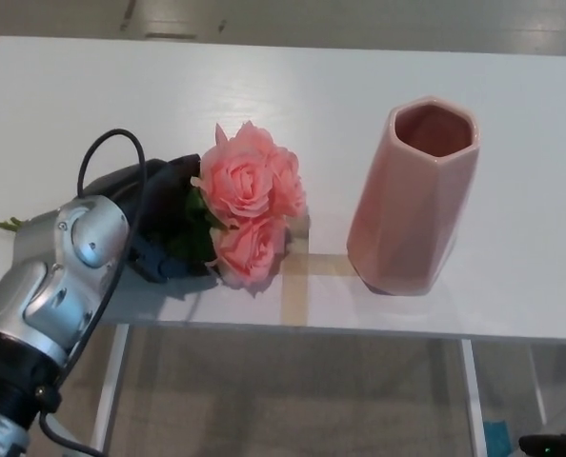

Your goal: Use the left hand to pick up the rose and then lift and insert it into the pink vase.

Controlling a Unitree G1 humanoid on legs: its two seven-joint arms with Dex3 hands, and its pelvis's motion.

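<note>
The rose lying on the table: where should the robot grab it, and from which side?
Probably the green stem just behind the blooms, from the robot's left. The rose lies flat, blooms toward the pink vase, stem toward the left hand, which is already there.

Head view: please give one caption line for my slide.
Left hand closes around the rose lying beside the upright pink vase.

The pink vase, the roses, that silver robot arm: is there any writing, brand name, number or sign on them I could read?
No readable text anywhere in the head view.
Pink vase: plain, no label.
Roses: none.
White table: none, only a strip of tan tape.
Left robot hand and its silver forearm: no marking legible; a pale mark at the bottom left corner is cut off and unreadable.
</note>
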